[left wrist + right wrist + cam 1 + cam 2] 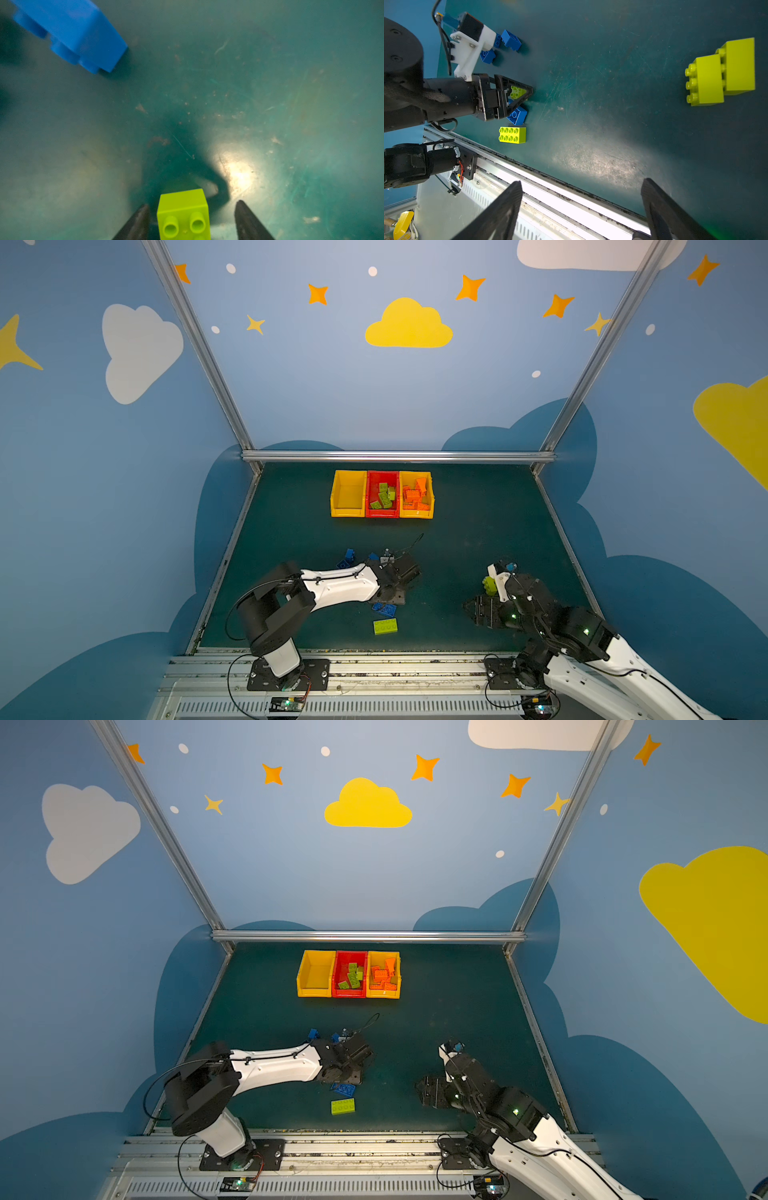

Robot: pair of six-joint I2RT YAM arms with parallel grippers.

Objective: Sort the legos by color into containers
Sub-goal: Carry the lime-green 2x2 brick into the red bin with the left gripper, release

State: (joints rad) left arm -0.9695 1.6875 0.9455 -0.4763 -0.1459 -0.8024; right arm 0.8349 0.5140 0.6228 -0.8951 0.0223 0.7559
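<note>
The left gripper (192,204) stands half spread astride a small lime green studded plastic brick (182,209) down at the dark green tabletop (457,531), a gap showing beside one finger. The right gripper (582,181) hangs wide apart and holds nothing, near two joined lime green bricks (720,72). Also loose are one eight-stud lime green brick (385,626) and four blue bricks (511,40). At the back three plastic bins touch in a row: a yellow bin (348,512), a red bin (382,513) holding lime green bricks (384,497), and a second yellow bin (417,514) holding orange bricks (415,495) too heaped to count.
</note>
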